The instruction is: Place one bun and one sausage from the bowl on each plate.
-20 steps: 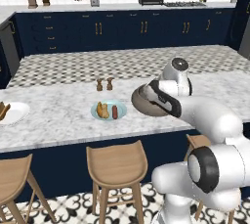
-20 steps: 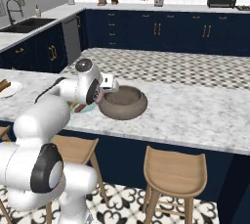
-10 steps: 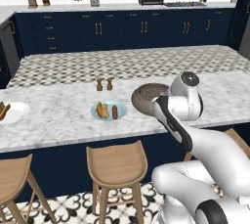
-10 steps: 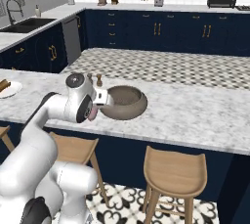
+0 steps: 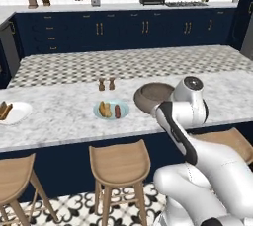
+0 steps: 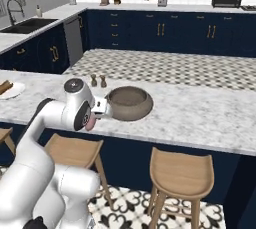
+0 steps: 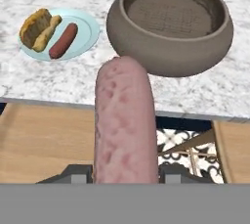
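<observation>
The claw (image 7: 125, 171) is closed on a sausage (image 7: 125, 135), held out past the bench (image 7: 205, 96) edge over a stool (image 7: 44, 142), near the bowl (image 7: 168, 25). A blue-green plate (image 7: 90, 32) carries buns and another sausage.

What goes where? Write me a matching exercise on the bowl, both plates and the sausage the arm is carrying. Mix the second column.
Things:
1. bowl
2. blue-green plate
3. white plate
4. sausage

Places or states:
A. far left on the counter, apart from the rest
B. empty inside
C. just beside the bowl
D. gripped in the hand, off the counter

Pairs: 1-B, 2-C, 3-A, 4-D
</observation>
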{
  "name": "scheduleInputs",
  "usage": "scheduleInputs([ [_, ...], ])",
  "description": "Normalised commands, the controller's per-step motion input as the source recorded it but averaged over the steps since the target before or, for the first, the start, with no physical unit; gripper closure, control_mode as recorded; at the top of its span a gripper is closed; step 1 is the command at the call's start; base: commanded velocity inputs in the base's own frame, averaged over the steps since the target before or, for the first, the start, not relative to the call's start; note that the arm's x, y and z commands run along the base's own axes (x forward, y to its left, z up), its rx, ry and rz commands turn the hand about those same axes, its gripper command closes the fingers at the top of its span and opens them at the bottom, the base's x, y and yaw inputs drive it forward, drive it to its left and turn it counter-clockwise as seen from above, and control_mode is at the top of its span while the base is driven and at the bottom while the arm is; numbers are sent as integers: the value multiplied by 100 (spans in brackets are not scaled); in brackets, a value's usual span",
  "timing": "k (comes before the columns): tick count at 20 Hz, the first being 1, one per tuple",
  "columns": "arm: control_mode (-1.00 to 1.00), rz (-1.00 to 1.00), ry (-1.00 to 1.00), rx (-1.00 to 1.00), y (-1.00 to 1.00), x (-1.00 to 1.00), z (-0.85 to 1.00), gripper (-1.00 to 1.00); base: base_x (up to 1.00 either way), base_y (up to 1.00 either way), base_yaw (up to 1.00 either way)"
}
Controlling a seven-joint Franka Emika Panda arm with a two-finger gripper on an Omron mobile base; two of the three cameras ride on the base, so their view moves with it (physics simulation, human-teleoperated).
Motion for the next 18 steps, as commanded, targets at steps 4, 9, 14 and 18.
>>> scheduleInputs([
  [4,100,0,0,0,0,0,0,100,-30,100,-9],
  [9,100,0,0,0,0,0,0,100,-13,100,-9],
  [14,100,0,0,0,0,0,0,100,0,100,-2],
  [18,100,0,0,0,0,0,0,100,0,100,0],
])
